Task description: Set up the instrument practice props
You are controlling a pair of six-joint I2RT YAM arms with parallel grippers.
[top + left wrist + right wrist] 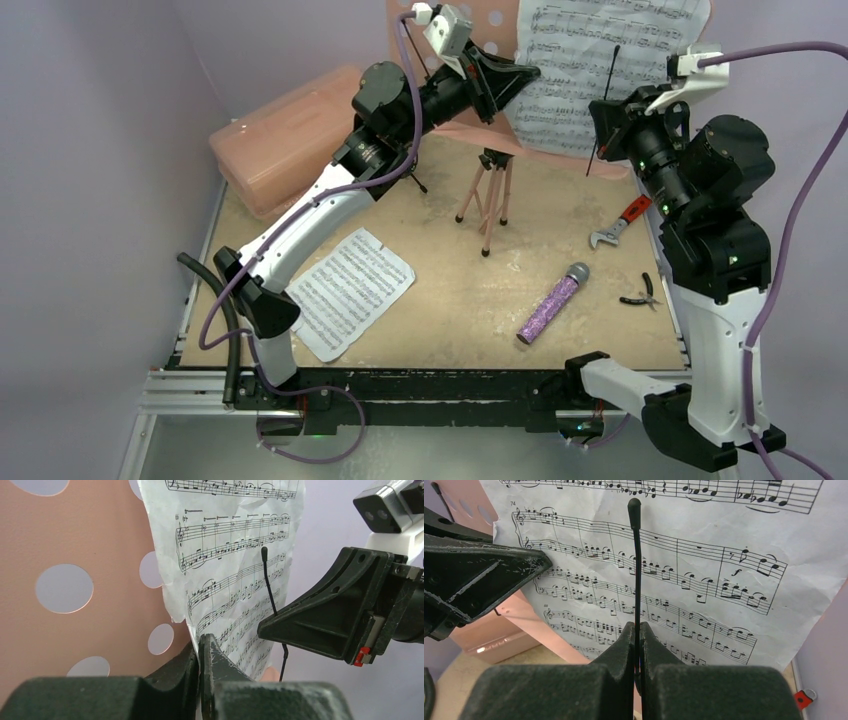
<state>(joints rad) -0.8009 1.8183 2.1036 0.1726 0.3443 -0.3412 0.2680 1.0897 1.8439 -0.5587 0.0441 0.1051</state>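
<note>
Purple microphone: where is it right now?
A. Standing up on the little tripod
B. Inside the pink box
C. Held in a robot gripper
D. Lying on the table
D: the top view shows the purple microphone lying flat on the table, on its own, near the front edge.

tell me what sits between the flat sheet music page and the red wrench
The pink music stand's tripod legs stand between them, as the top view shows.
</note>
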